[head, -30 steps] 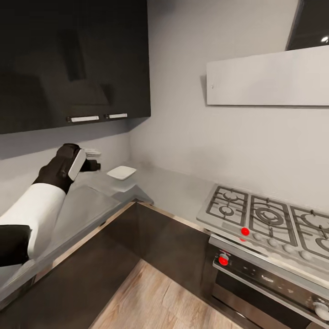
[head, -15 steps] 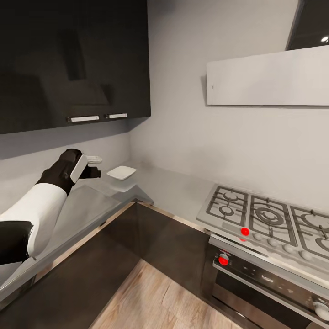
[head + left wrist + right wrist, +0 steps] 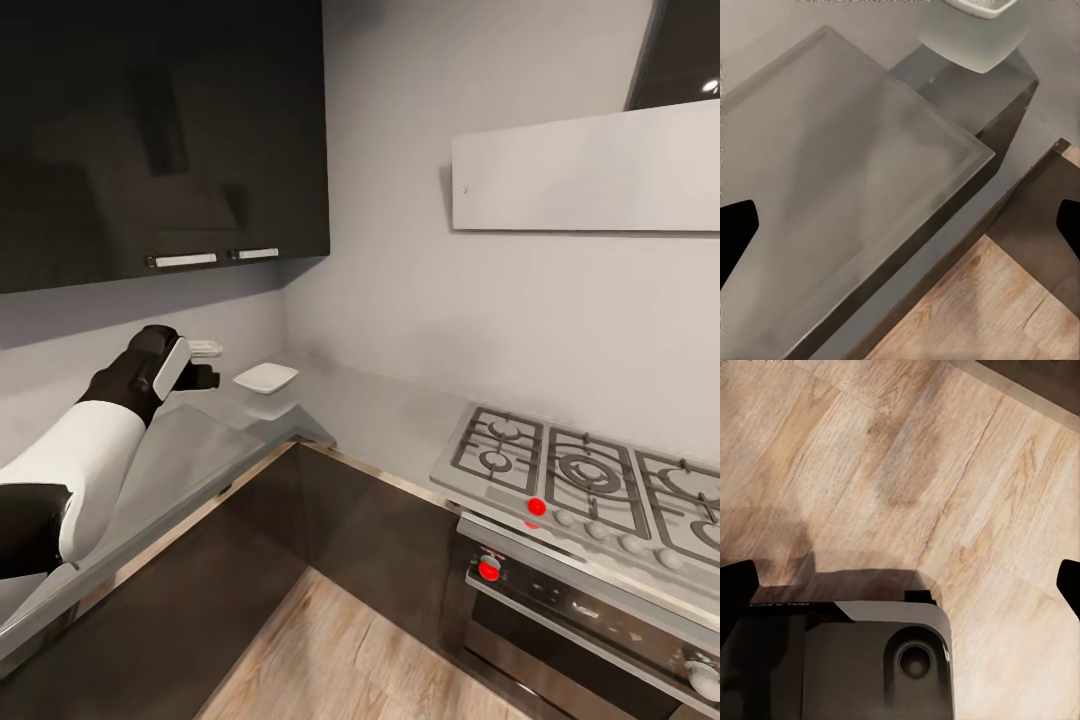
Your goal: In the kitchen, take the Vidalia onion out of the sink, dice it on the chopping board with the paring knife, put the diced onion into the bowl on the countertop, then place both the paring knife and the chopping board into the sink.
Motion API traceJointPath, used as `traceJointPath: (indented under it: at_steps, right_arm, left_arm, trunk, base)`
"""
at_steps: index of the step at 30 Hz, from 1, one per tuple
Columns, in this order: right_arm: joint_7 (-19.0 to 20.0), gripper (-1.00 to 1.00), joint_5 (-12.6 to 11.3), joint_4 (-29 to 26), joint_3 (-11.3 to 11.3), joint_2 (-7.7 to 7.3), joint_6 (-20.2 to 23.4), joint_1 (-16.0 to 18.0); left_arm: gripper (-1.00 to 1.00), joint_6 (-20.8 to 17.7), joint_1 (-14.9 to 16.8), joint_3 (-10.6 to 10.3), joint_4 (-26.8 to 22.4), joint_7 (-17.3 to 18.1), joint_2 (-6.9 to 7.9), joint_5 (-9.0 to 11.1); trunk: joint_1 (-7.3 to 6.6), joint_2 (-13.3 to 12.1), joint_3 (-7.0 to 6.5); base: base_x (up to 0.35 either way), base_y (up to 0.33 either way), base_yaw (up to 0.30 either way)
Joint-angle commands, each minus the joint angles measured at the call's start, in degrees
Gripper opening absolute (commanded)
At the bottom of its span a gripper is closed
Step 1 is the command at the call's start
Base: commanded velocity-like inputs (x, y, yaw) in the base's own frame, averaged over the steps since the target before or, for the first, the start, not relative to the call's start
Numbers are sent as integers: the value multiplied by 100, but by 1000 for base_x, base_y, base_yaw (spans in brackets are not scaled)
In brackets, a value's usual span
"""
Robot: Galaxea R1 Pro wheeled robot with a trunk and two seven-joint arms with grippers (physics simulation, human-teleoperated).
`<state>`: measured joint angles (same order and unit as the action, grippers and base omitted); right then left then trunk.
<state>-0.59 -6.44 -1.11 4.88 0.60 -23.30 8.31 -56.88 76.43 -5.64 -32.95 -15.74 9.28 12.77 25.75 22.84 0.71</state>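
**Head view: left arm raised over the corner worktop**

The left gripper (image 3: 205, 364) is held above the countertop (image 3: 330, 405), its fingers spread apart and empty. The bowl (image 3: 266, 378) is seen just beyond it. The right gripper (image 3: 900, 577), fingers apart, is pointed at the wood floor (image 3: 945, 472).

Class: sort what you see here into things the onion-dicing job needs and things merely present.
Job:
bowl
countertop
left gripper

Merely present:
hob
oven
black cabinets
wood floor

Left arm extended forward, left gripper (image 3: 208, 364) jaws spread wide.
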Motion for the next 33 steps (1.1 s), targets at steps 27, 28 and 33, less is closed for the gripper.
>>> traceJointPath:
  at_steps: [27, 28, 33]
  right_arm:
    - [-3, 100, -60, -21, 39, 19, -43, 4]
    - [-3, 100, -60, -21, 40, 19, -43, 4]
    - [-3, 100, -64, -21, 34, 19, -43, 4]
  left_arm:
    - [100, -16, 3, -371, -293, -42, -48, -246]
    - [100, -16, 3, -413, -296, -40, -45, -266]
    - [100, 60, 3, -548, -286, -35, -32, -350]
  trunk:
    - [3, 8, 7]
    - [3, 8, 7]
    - [3, 8, 7]
  base:
    - [0, 0, 0]
    - [0, 0, 0]
    - [0, 0, 0]
